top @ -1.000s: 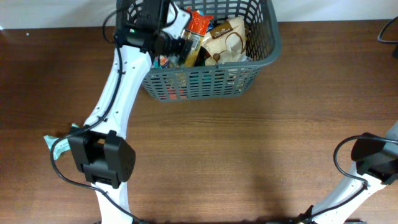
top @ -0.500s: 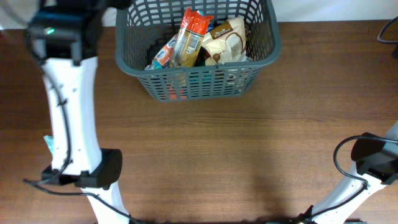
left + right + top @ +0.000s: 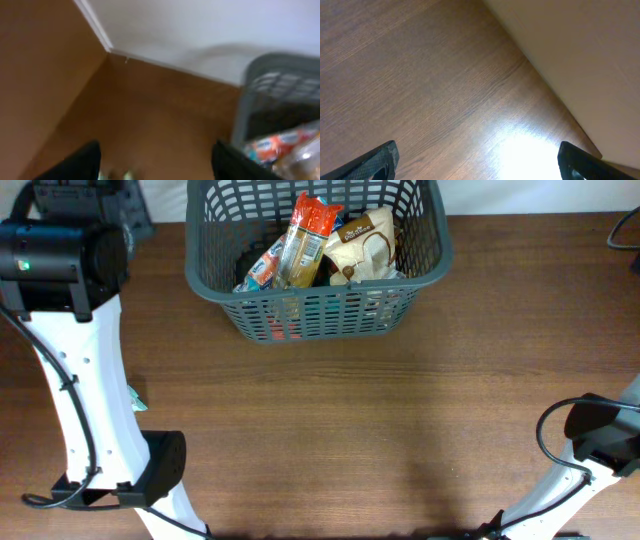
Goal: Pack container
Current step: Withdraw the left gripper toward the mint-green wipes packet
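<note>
The container (image 3: 318, 310) sits against the far edge of the table (image 3: 400, 430), a little left of the middle. It looks like stiff moulded plastic, light in itself and not likely to flex much. I'd say the thick rim is the place to take hold, since the slotted sides could snag a fingertip.

Inside, a long orange-topped packet (image 3: 300, 240) leans upright and pokes above the rim. A cream bag (image 3: 365, 242) is just beside it on the right and a blue packet (image 3: 262, 270) is low on the left. All three look like thin film: light, crinkly, probably slippery, and best pinched at a sealed end, not across the belly.

The basket's far rim is cut off by the top of the overhead view, and its floor is buried under the packets. Something red shows through the front lattice, but I can't tell what it is.

The left arm (image 3: 75, 380) reaches up to the far-left corner. The left gripper (image 3: 155, 167) has its fingers spread wide with nothing between them, though its camera is too blurred to show more than wood, wall and the basket's corner. A teal scrap (image 3: 133, 397) peeks out by the left edge, mostly hidden behind that arm.

The right gripper (image 3: 477, 165) is also spread and empty. It is over bare wood by the table's edge, where glare washes out the grain. From above, only that arm's base shows, at the near-right corner.
</note>
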Motion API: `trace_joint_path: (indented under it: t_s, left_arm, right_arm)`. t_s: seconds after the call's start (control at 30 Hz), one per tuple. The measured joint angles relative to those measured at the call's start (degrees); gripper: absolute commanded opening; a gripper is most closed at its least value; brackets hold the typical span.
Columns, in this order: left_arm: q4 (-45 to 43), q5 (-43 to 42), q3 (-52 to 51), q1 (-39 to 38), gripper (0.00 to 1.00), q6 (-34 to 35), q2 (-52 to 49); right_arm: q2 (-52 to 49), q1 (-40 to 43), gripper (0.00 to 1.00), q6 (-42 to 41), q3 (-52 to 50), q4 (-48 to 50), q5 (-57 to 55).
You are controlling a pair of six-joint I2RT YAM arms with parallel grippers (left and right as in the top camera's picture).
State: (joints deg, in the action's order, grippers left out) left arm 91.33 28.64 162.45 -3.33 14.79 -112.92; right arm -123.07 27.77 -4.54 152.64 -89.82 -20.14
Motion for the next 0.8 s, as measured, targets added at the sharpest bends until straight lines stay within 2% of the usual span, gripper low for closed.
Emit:
trace_joint_path:
  t_s: [0.17, 0.5, 0.7, 0.8]
  left_arm:
    - [5.2, 2.3, 0.0, 3.4, 0.63, 9.8, 0.0]
    - [5.1, 1.0, -2.1, 11.6, 0.55, 19.5, 0.1]
    - [5.2, -0.2, -11.7, 18.2, 0.54, 28.3, 0.2]
    - [5.1, -1.6, -19.8, 21.0, 0.54, 33.6, 0.2]
  right_arm:
    - [0.0, 0.0, 0.99, 0.0, 0.0, 0.0, 0.0]
    - [0.0, 0.0, 0.99, 0.0, 0.0, 0.0, 0.0]
    - [0.0, 0.0, 0.99, 0.0, 0.0, 0.0, 0.0]
    - [0.0, 0.0, 0.99, 0.0, 0.0, 0.0, 0.0]
